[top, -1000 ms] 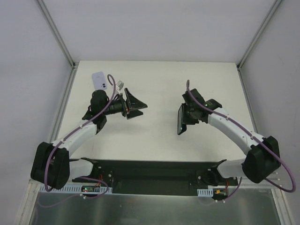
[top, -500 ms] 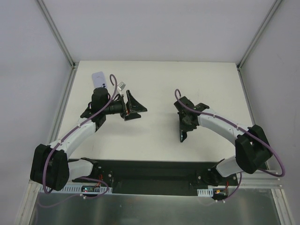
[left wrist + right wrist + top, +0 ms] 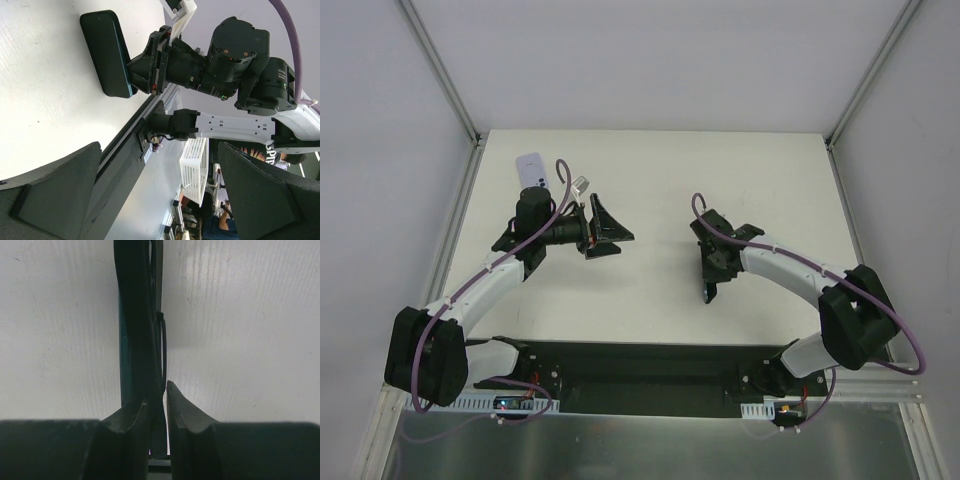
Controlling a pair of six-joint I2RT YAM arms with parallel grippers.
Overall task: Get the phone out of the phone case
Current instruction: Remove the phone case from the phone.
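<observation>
The right gripper is clenching the dark phone case edge-on, while the left gripper is hanging spread wide near the pale phone.

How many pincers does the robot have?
2. The left pincer hangs open over the left side of the table. The right pincer is shut on the dark case, held on edge near the middle.
</observation>
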